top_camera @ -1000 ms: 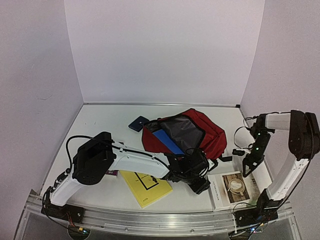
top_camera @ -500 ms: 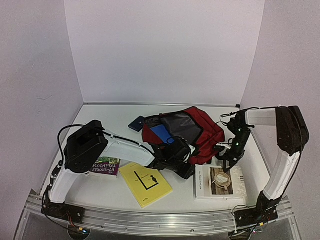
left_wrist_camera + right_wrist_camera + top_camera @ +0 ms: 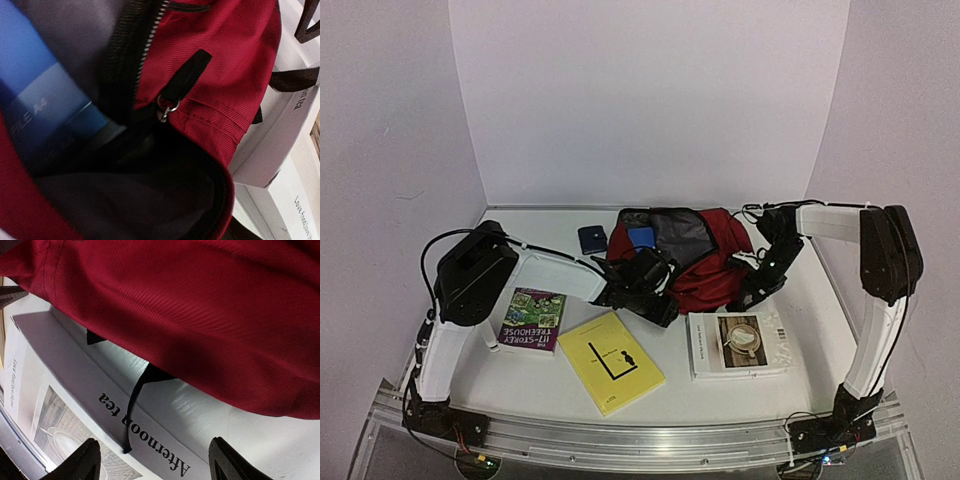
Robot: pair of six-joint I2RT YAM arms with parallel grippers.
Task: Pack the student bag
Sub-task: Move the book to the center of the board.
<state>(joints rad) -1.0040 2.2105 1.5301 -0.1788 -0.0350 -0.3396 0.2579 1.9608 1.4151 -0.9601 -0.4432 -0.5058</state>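
From above, the student bag (image 3: pixel 715 262) lies open at the back middle of the desk (image 3: pixel 535 245), with a blue book (image 3: pixel 641 237) inside. The left end effector (image 3: pixel 648 288) sits at the bag's near-left rim. The right end effector (image 3: pixel 758 283) is against the bag's right side. A white book (image 3: pixel 740 343) lies just in front of the bag.

The left wrist view shows the bag's red fabric, a zipper pull (image 3: pixel 165 111) and grey lining. That end effector is spread.

In the right wrist view the fingers (image 3: pixel 87 462) stand wide apart, gripping nothing, beside the bag.
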